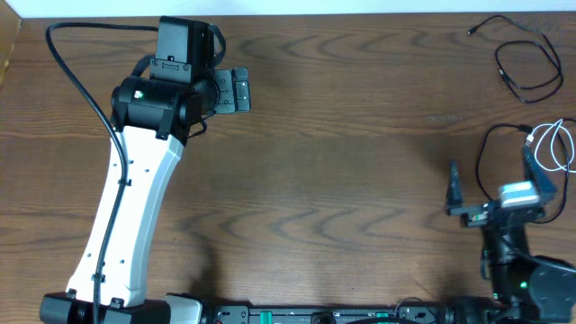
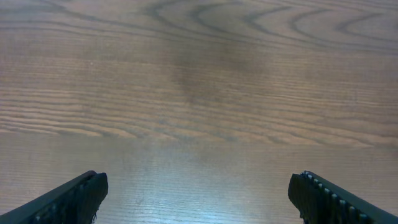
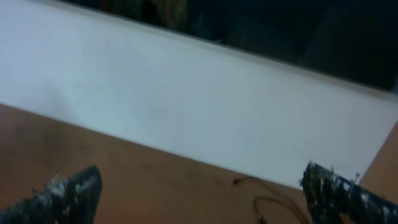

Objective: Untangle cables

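One tabletop (image 1: pixel 342 180): brown wood-grain laminate, flat and smooth with a faint sheen; it carries everything.
Left arm (image 1: pixel 135 207): white shell with black joints, stretched to the far left, well apart from the cables.
Left tool (image 1: pixel 241 90): jaws spread fully wide with nothing between them; its wrist view shows only bare grain below.
Right tool (image 1: pixel 492 184): jaws equally wide, holding nothing; it sits near the right edge, just beside the nearer cords.
Cables: all lie on the right side of the tabletop.
Black loop (image 1: pixel 528 65): far right corner, lying open and alone, apart from the other two.
Black cord (image 1: pixel 483 144): a thin arc curving around the right tool's far side.
White cord (image 1: pixel 537 148): shorter and coiled at the right edge, meeting the black cord; which one lies on top I cannot tell.
Texture: thin, round and limp; the sheathing is matte black or glossy white, with small plug ends.
Step, as I judge it: the right tool is moving empty, not parting the black-white pair.
Doing it well: grip near a free plug end, not mid-loop; lift low and draw slowly away so the other cord is not dragged.
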